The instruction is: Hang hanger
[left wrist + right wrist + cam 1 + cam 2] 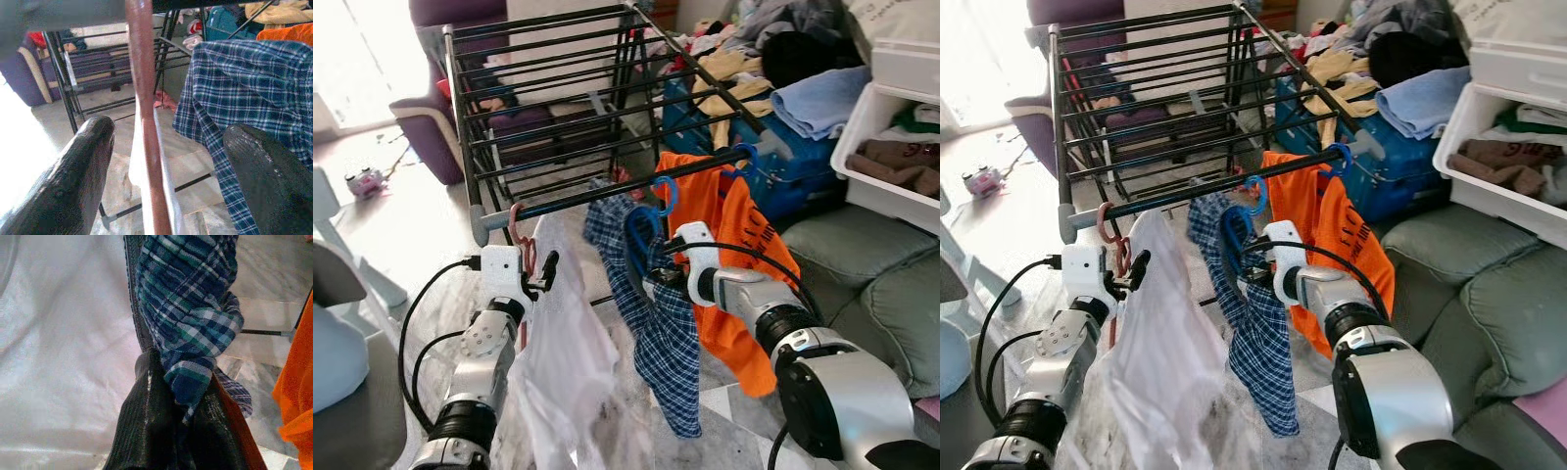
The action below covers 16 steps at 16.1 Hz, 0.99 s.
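Cluttered living room: pale tiled floor, purple armchair at far left, black drying rack at centre, green sofa and heaped laundry at right.

Left pincer: fingers spread, released, straddling the stem of the pink hanger without gripping it. Hook of that hanger already over the rack's front rail, near its left end cap; white garment hanging below. Likely just hung and let go.

Blue hanger: not yet hooked, its hook just in front of and below the same rail at mid-span, carrying the plaid shirt.

Right pincer: clenched on a fold of the plaid shirt beside the blue hanger's shoulder, probably guiding it to the rail.

Orange garment: on a second blue hanger further right on the rail, just behind the right arm.

Obstructions: garments crowded along the rail; the loose fabric could snag a finger on withdrawal.
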{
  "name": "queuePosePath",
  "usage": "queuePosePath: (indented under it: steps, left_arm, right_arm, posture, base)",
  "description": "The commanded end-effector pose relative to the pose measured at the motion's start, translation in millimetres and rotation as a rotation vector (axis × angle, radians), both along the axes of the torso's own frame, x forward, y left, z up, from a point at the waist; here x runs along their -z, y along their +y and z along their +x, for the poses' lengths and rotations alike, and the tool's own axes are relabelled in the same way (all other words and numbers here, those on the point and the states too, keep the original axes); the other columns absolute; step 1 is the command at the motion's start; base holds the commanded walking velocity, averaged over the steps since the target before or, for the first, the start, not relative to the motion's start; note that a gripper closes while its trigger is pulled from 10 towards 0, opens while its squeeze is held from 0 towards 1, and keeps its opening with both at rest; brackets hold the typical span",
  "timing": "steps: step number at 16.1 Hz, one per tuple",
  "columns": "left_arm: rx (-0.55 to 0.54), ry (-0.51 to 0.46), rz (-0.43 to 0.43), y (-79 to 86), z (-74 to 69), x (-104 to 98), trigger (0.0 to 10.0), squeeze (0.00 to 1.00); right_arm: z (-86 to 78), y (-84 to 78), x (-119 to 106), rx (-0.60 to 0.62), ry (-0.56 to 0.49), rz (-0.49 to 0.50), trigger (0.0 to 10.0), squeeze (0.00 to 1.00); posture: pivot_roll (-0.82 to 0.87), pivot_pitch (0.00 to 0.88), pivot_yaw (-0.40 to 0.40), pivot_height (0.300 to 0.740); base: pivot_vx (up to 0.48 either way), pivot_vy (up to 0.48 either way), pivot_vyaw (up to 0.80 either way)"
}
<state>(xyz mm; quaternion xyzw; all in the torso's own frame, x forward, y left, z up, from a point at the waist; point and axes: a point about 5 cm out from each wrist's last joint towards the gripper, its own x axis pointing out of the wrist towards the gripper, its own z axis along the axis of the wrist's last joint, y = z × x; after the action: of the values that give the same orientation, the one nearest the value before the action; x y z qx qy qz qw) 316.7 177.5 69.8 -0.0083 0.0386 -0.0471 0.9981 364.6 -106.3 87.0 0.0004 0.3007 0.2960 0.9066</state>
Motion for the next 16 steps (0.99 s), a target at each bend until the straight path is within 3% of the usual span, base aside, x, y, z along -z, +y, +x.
queuePosePath:
  steps: [1, 4, 6, 9, 12, 16]
  left_arm:
    - [-0.005, -0.003, 0.009, 4.5, -1.0, -3, 10.0, 0.00]
    - [-0.001, -0.010, 0.009, 6.7, -4.4, -5, 10.0, 0.00]
    - [-0.007, -0.001, 0.019, 11.6, -8.3, -4, 10.0, 0.00]
    - [-0.002, 0.009, 0.033, 17.0, -13.3, -5, 10.0, 0.00]
    - [0.003, 0.026, 0.045, 22.6, -19.9, -5, 10.0, 0.00]
    - [0.038, 0.040, 0.062, 16.4, -17.0, -8, 10.0, 0.00]
  right_arm:
    - [9.4, 3.3, -16, -0.022, -0.081, -0.041, 10.0, 0.00]
    - [18.6, 4.3, -32, -0.010, -0.161, -0.084, 10.0, 0.00]
    - [20.8, 4.2, -36, 0.015, -0.155, -0.081, 10.0, 0.00]
    - [12.4, 3.9, -19, 0.077, -0.021, 0.009, 10.0, 0.00]
    - [2.3, -0.4, 0, 0.126, 0.059, 0.027, 10.0, 0.00]
    - [-14.6, -8.2, 27, 0.136, 0.141, 0.007, 10.0, 0.00]
  posture:
    - [-0.04, 0.000, 0.040, 0.740]
    - [-0.02, 0.000, 0.033, 0.740]
    - [0.00, 0.000, 0.027, 0.740]
    - [0.03, 0.000, 0.021, 0.740]
    - [0.05, 0.000, 0.029, 0.740]
    - [0.05, 0.000, 0.045, 0.740]
  base:
    - [0.000, 0.000, 0.00]
    - [0.000, 0.000, 0.00]
    - [0.000, 0.000, 0.00]
    - [0.000, 0.000, 0.00]
    - [0.000, 0.000, 0.00]
    - [0.000, 0.000, 0.00]
